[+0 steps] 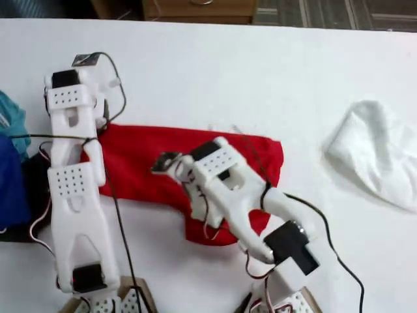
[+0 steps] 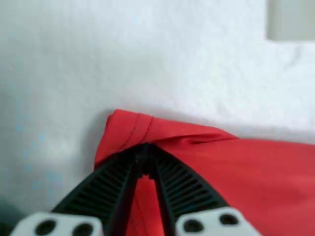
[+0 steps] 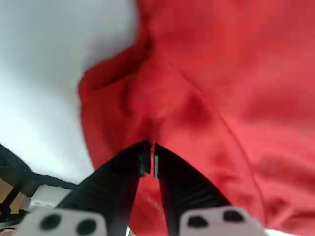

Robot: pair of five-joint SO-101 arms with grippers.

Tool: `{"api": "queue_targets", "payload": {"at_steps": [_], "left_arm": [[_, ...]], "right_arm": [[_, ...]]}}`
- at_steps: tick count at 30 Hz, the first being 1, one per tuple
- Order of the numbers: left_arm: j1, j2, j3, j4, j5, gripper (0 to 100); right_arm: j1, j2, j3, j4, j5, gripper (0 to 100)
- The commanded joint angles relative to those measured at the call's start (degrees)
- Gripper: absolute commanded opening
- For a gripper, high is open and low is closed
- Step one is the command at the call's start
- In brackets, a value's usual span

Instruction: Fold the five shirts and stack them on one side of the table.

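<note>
A white surface point(image 1: 260, 78) fills most of the room's near side. Beyond its far edge stands a wooden cabinet point(image 1: 199, 9). Grey tiled floor point(image 1: 326, 13) lies beside it.

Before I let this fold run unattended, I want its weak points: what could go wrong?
The left gripper pinches the red cloth shirt only near its hemmed corner, so that corner might slip free. The right gripper is shut on bunched fabric, so the fold may come out creased or uneven.

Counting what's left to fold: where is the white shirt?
In the high view, the white shirt lies crumpled on the right side of the table, apart from the red shirt at the centre.
</note>
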State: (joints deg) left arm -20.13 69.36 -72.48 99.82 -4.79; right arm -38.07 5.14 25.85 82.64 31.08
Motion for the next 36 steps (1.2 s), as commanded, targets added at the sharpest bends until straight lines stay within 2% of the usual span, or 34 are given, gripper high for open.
{"api": "queue_targets", "payload": {"at_steps": [1,8,16,21,25,30,36], "left_arm": [[-3.2,0.3,-0.3,-0.9,0.6,2],[-3.3,0.3,-0.3,-0.9,0.6,2],[-3.1,0.3,-0.3,-0.9,0.6,2],[-3.1,0.3,-0.3,-0.8,0.6,2],[-3.0,0.3,-0.3,-0.8,0.6,2],[-3.0,0.3,-0.3,-0.8,0.6,2],[-3.0,0.3,-0.3,-0.8,0.6,2]], "right_arm": [[-4.1,0.3,-0.1,-0.3,-0.3,1.9],[-6.3,1.0,-0.1,1.3,0.1,1.9],[-3.7,-1.7,-1.1,12.8,0.0,1.9],[7.0,-12.3,-9.6,16.3,0.2,1.9],[18.6,-13.5,-17.9,10.5,0.2,1.9],[31.0,-2.0,-22.6,-0.3,0.0,1.9],[34.9,20.4,-37.7,-3.2,0.1,1.9]]}}
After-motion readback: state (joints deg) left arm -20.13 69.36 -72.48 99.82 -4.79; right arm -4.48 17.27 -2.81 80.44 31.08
